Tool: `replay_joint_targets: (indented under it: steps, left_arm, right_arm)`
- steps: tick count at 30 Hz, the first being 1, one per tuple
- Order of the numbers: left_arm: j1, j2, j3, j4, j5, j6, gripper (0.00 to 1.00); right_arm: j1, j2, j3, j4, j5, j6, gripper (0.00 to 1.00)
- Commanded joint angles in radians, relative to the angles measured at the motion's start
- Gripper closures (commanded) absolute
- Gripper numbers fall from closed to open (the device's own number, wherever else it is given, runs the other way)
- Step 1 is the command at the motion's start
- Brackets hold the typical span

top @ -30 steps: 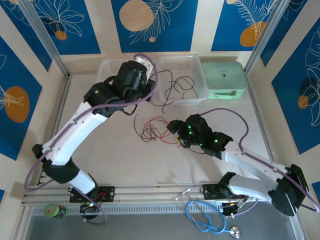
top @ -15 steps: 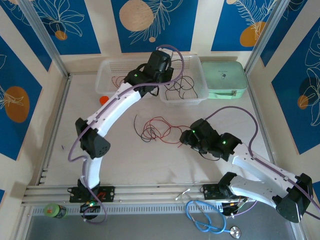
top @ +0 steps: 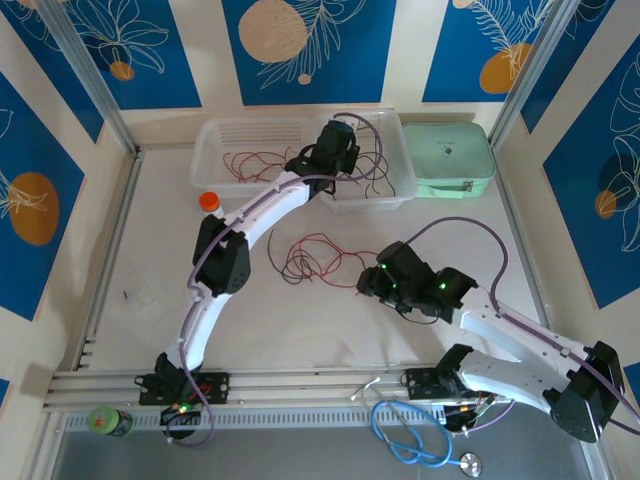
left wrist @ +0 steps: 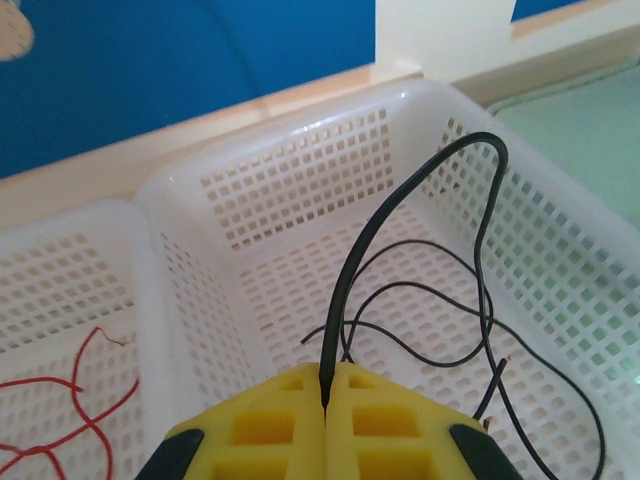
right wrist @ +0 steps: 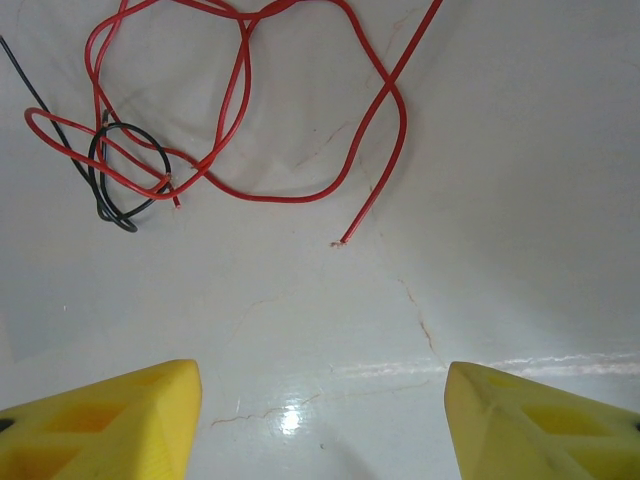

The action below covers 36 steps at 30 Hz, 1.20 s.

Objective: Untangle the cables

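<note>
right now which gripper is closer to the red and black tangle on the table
Right. The right gripper hangs open just beside the tangle; the left gripper is away over the far basket, shut on a black cable.

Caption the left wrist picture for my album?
Shut yellow left gripper holds a thin black wire over a white mesh basket.

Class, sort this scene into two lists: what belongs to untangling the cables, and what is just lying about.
Job: tangled red and black cables; black cable in left gripper; red cables in a white basket.
Lying about: green case; orange cap; blue stethoscope; green bottle.
</note>
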Motion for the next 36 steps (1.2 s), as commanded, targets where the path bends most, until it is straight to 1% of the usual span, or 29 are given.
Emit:
replay_joint_targets:
  steps: [1, 3, 5, 7, 11, 14, 15, 19, 22, 24, 27, 29, 31, 36]
  left_arm:
    - [0.002, 0.052, -0.008, 0.041, 0.014, 0.006, 1.0]
    - [0.001, 0.072, -0.016, 0.029, 0.036, 0.004, 0.96]
    - [0.001, 0.081, -0.035, 0.033, 0.065, 0.006, 0.89]
    - [0.0, 0.082, -0.055, 0.035, 0.078, 0.007, 0.78]
    - [0.0, 0.061, -0.064, 0.029, 0.111, 0.014, 0.45]
    - [0.0, 0.015, -0.063, 0.033, 0.135, 0.017, 0.31]
    - [0.0, -0.006, -0.062, 0.035, 0.142, 0.019, 0.28]
    - [-0.002, -0.102, -0.064, 0.029, 0.148, 0.03, 0.21]
    - [-0.002, -0.2, -0.096, 0.005, 0.115, 0.031, 0.19]
    - [-0.002, -0.284, -0.154, -0.005, 0.084, 0.024, 0.17]
    - [-0.002, -0.433, -0.293, -0.028, 0.037, -0.005, 0.13]
    - [0.0, -0.552, -0.403, -0.07, 0.008, -0.058, 0.12]
    - [0.0, -0.664, -0.52, -0.11, 0.005, -0.111, 0.12]
    - [0.0, -0.962, -0.848, -0.155, 0.02, -0.239, 0.12]
  right_arm:
    - [0.006, 0.01, 0.013, 0.001, -0.02, -0.027, 0.34]
    - [0.006, 0.019, 0.021, 0.002, -0.023, -0.036, 0.34]
    - [0.006, 0.028, 0.023, 0.006, -0.025, -0.039, 0.34]
    - [0.008, 0.037, 0.021, 0.019, -0.033, -0.039, 0.34]
    - [0.012, 0.059, 0.015, 0.041, -0.044, -0.04, 0.34]
    - [0.02, 0.085, 0.014, 0.055, -0.043, -0.048, 0.34]
    - [0.022, 0.095, 0.014, 0.064, -0.045, -0.055, 0.34]
    - [0.049, 0.142, 0.022, 0.123, -0.044, -0.122, 0.34]
    - [0.073, 0.196, 0.048, 0.17, -0.043, -0.233, 0.34]
    - [0.083, 0.237, 0.073, 0.192, -0.039, -0.321, 0.34]
    - [0.09, 0.306, 0.122, 0.218, -0.036, -0.458, 0.33]
    - [0.094, 0.353, 0.153, 0.246, -0.048, -0.546, 0.33]
    - [0.094, 0.397, 0.183, 0.271, -0.068, -0.61, 0.34]
    - [0.088, 0.527, 0.268, 0.305, -0.091, -0.687, 0.4]
